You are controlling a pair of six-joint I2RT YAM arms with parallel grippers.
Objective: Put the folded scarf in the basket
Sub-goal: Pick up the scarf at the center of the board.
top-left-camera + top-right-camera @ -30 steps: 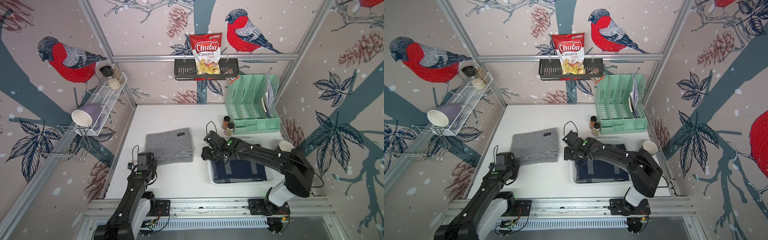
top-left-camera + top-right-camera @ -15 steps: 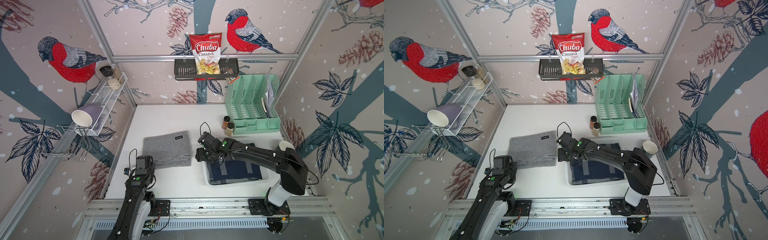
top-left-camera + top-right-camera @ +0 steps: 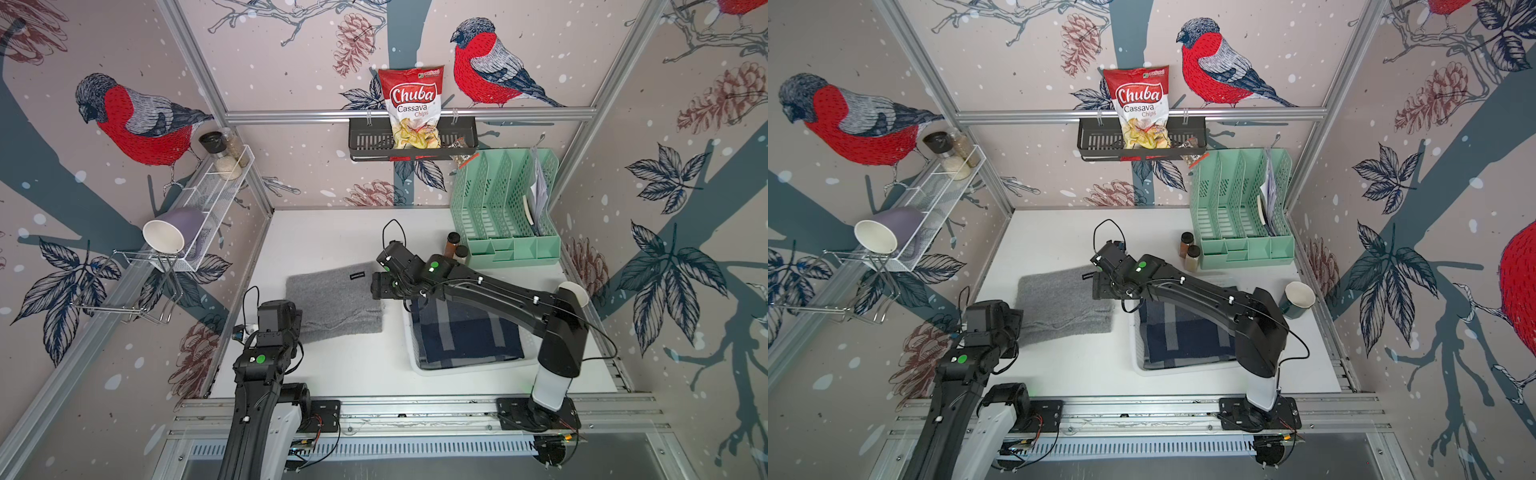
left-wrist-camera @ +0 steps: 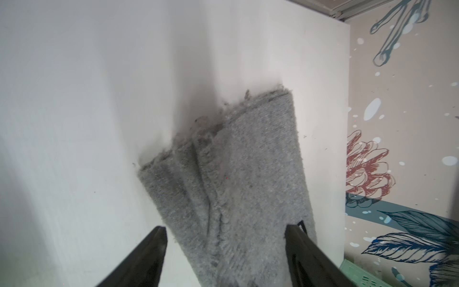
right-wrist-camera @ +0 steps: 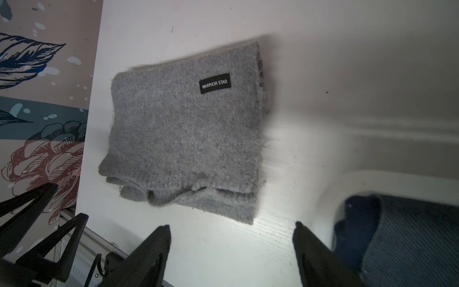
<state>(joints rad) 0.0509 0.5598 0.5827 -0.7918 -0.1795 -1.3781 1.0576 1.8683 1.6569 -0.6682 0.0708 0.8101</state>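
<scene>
The white tabletop (image 3: 332, 232) takes up the whole floor between the patterned walls. A folded grey scarf (image 3: 334, 301) with a small black label lies flat on its left half. To the scarf's right, a strip of bare table between them, sits a shallow white basket (image 3: 410, 340). A mint-green file organiser (image 3: 505, 249) stands in the far right corner, with two brown spice jars (image 3: 456, 247) side by side at its front left end. A teal cup (image 3: 1298, 299) stands by the right wall.

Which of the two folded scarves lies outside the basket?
The plain grey scarf with the black label, on the table; the navy checked scarf lies in the white basket.
</scene>
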